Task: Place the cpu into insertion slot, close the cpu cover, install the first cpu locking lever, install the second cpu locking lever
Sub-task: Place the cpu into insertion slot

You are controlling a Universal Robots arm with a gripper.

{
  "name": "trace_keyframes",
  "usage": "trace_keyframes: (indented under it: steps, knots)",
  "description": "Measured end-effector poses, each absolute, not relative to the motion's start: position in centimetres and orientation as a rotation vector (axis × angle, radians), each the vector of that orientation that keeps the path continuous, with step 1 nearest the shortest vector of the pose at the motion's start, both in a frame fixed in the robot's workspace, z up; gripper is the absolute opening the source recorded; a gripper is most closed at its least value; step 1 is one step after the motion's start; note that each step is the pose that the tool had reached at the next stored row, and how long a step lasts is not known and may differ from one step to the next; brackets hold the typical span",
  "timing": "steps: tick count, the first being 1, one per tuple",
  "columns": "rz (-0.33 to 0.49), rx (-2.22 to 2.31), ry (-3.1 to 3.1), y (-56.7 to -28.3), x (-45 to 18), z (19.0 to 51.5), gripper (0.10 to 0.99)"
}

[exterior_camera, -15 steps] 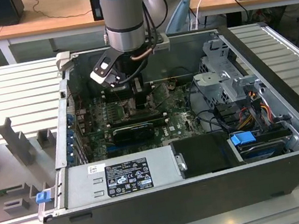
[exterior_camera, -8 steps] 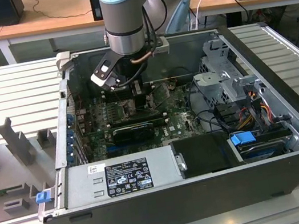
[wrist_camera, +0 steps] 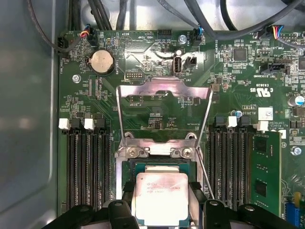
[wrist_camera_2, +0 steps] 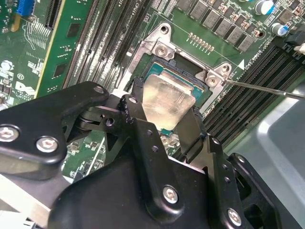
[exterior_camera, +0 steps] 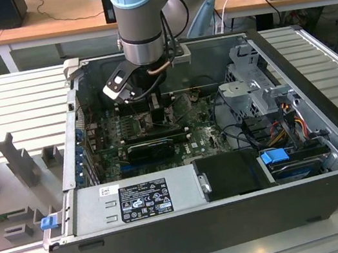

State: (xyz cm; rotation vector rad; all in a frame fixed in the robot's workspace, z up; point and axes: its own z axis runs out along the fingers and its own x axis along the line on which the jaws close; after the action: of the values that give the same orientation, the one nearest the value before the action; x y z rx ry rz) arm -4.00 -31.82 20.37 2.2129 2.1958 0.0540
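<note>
Cpu (wrist_camera: pixel 162 200): flat pale-silver sq. chip, faint print, was pinched by gripper (wrist_camera: pixel 162 191) over insertion slot (wrist_camera: pixel 126 169). Cpu cover (wrist_camera: pixel 164 88) stood raised. Slot centre hidden under chip; seating unclear.

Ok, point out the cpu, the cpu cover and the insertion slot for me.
cpu (wrist_camera: pixel 162 200): first wrist view, middle of its pale face.
cpu cover (wrist_camera: pixel 143 89): first wrist view, frame bar opposite the hinge.
insertion slot (wrist_camera: pixel 187 167): first wrist view, black frame corner beside the cpu.
</note>
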Motion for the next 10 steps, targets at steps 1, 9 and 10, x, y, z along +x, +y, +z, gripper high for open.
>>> trace_keyframes:
  steps: [1, 9, 10]
  knots:
    - [0.054, 2.213, 2.196, -31.82, -4.00, 20.32, 0.529]
    - [0.054, 2.213, 2.195, -31.75, -4.00, 20.25, 0.604]
    - [0.054, 2.213, 2.196, -31.67, -4.00, 20.26, 0.604]
